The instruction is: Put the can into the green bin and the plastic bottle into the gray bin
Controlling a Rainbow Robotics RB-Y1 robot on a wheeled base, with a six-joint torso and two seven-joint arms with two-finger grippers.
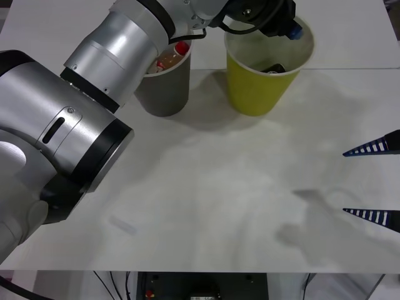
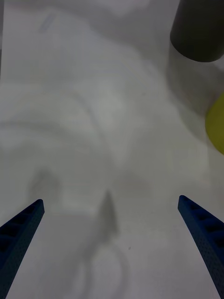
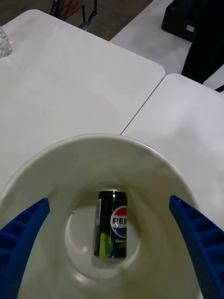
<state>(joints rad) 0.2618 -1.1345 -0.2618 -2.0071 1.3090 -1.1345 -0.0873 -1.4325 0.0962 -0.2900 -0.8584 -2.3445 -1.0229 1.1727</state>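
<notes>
Can [image 3: 112, 230], small dark Pepsi drink can, lies on side at bottom of yellow-green paper-cup bin [image 1: 257, 94]. Right gripper [image 1: 374, 181] nearest, spread wide above white table [image 1: 206, 206]. Left gripper [image 3: 112, 243] spread wide, empty, over green bin's mouth. Red-capped clear plastic bottle [image 1: 172, 57] inside gray cup-shaped bin [image 1: 164, 87] beside.

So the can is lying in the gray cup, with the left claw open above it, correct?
Not quite. The can is lying in the green cup, not the gray one; the left wrist view shows it on the cup's floor, and the front view shows the open left claw over the green cup. The gray cup holds the red-capped bottle.
</notes>
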